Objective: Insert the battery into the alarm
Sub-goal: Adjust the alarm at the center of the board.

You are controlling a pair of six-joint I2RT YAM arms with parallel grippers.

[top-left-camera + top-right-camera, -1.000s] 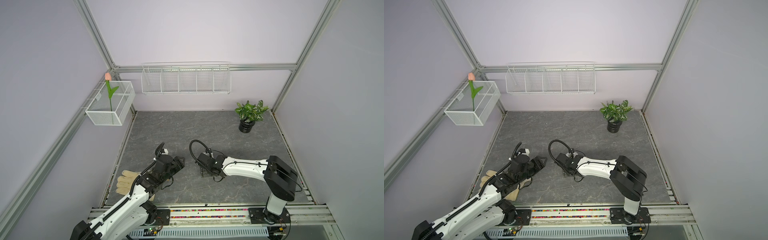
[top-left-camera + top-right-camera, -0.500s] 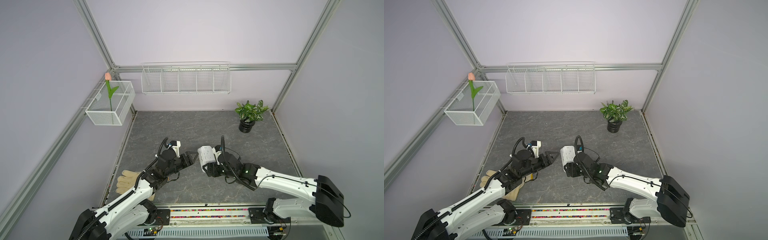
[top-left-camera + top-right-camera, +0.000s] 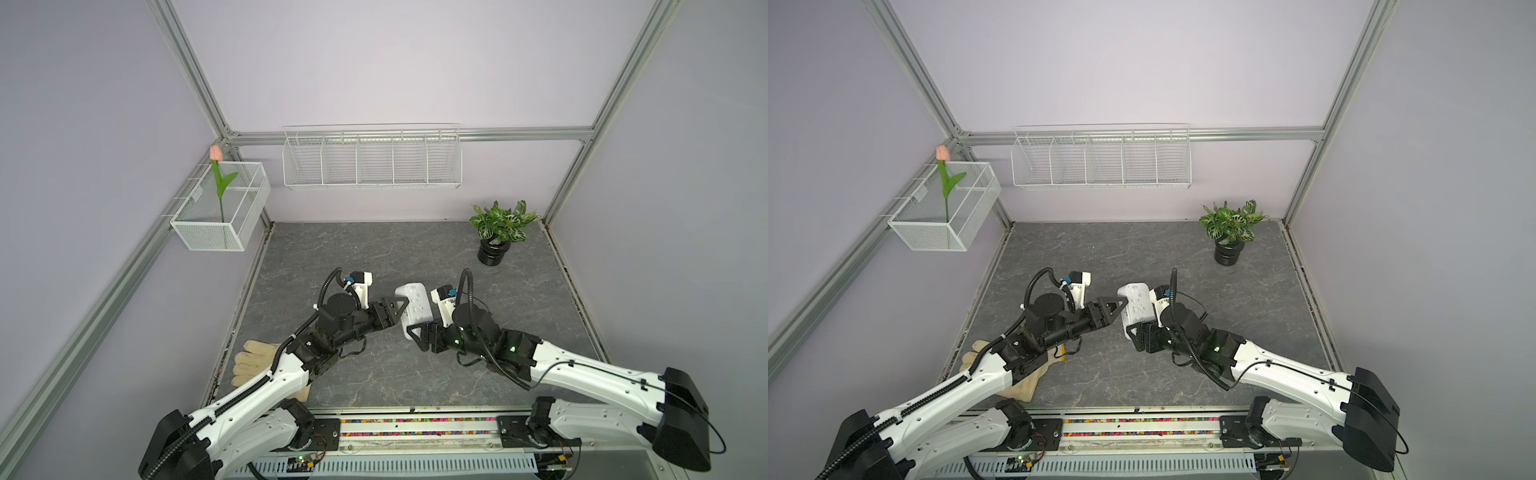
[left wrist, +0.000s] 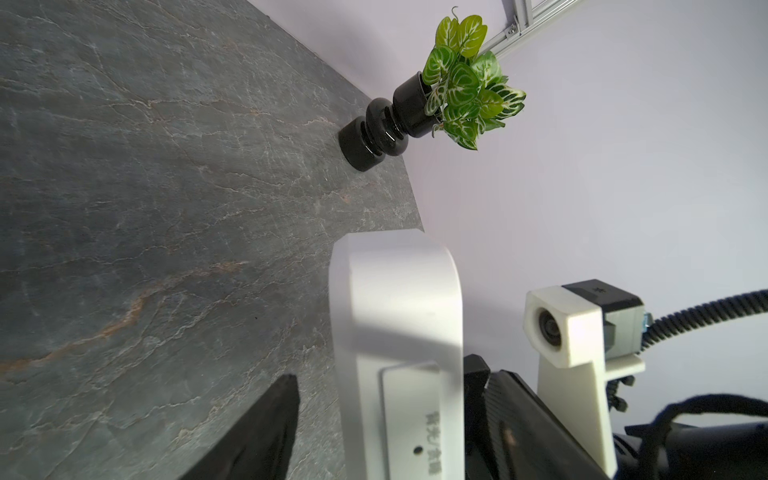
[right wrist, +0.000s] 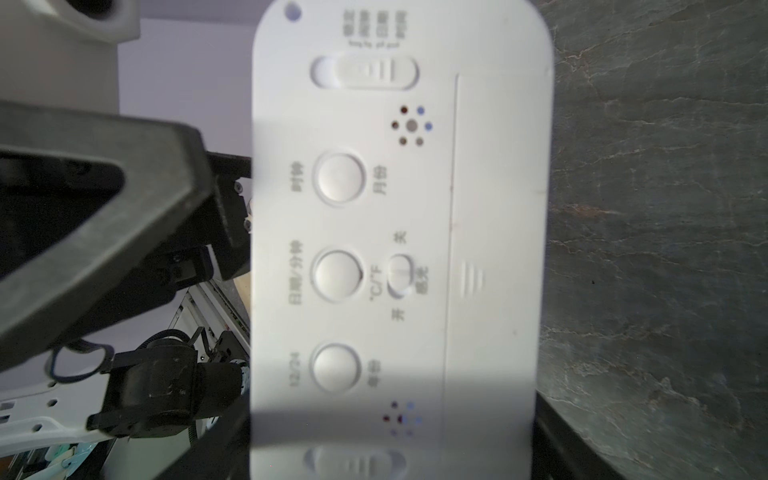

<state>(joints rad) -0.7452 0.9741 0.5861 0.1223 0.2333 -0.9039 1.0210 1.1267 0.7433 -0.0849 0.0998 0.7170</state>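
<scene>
The right pincer grips the lower end of the white alarm across its width and holds it above the middle of the grey table. Its button side faces up in both top views. The left pincer stands wide with nothing in it, its tip just beside the alarm's near edge. A tan glove lies under the left arm, and a potted plant stands well apart at the far corner.
</scene>
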